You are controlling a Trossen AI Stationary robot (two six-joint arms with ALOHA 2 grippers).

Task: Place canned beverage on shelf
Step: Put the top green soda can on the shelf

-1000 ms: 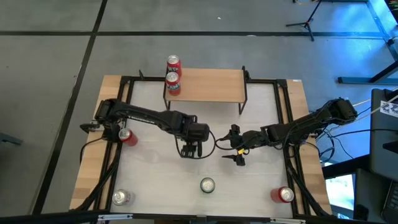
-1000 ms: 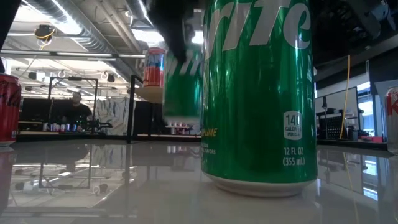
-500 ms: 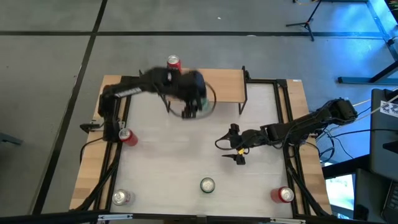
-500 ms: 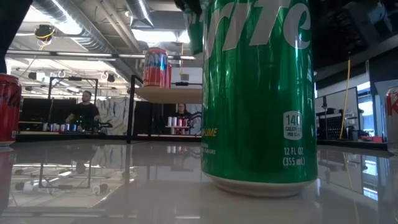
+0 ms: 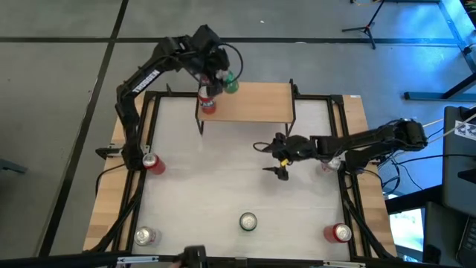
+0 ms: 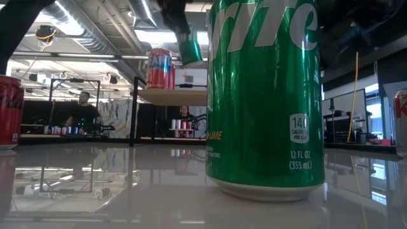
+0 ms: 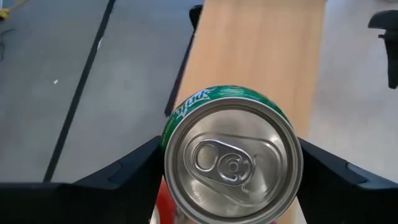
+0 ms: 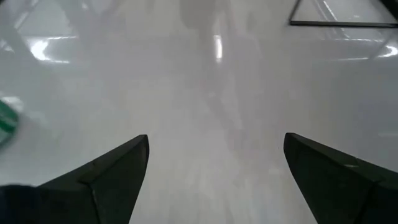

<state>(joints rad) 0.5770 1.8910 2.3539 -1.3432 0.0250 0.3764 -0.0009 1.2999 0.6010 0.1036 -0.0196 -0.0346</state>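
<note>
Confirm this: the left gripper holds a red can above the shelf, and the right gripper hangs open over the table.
Wrong on one point: the can in the left gripper is green, not red, as the left wrist view shows. The rest stands: it is held above the shelf, and the right gripper hangs open over the table.

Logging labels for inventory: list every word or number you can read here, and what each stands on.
"rite", top cut off: big green can, low view.
"140 CALORIES PER CAN": same can.
"12 FL OZ (355 mL)": same can.
"Sprite", partly seen: held green can, left wrist view.
Red cans: print too blurred.
</note>
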